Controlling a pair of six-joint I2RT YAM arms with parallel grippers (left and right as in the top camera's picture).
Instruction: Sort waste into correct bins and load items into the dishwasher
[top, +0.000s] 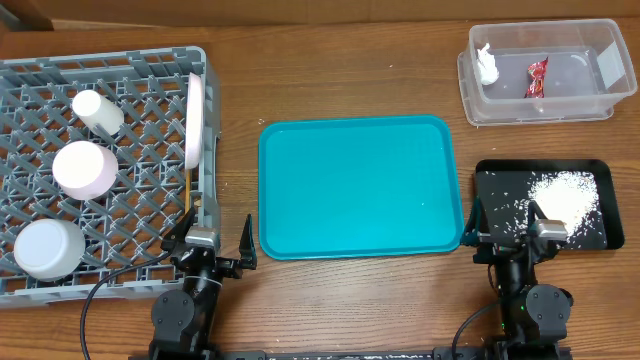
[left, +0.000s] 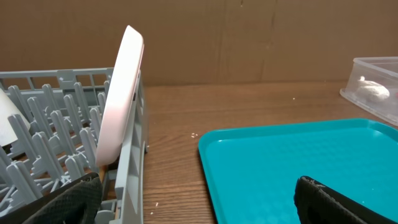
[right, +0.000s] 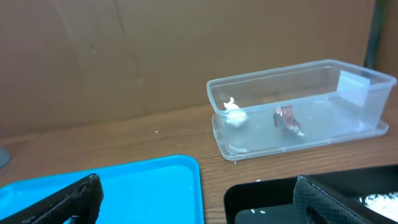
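The grey dishwasher rack (top: 120, 58) at the left holds a white cup (top: 97, 112), a pinkish bowl (top: 84, 168), a pale grey-blue bowl (top: 47, 248) and a white plate (top: 196, 116) on edge against its right wall, with thin wooden chopsticks (top: 190, 195) below the plate. The clear tub (top: 465, 80) at the back right holds a white tissue (top: 487, 64) and a red wrapper (top: 537, 78). Rice crumbs (top: 565, 195) lie in the black tray (top: 495, 180). My left gripper (top: 214, 240) is open and empty beside the rack's front right corner. My right gripper (top: 535, 228) is open and empty at the black tray's near edge.
A teal tray (top: 360, 188) lies bare in the middle, between both grippers. In the left wrist view, the plate (left: 121, 93) leans on the rack wall (left: 134, 162). In the right wrist view, the tub (right: 323, 81) stands ahead.
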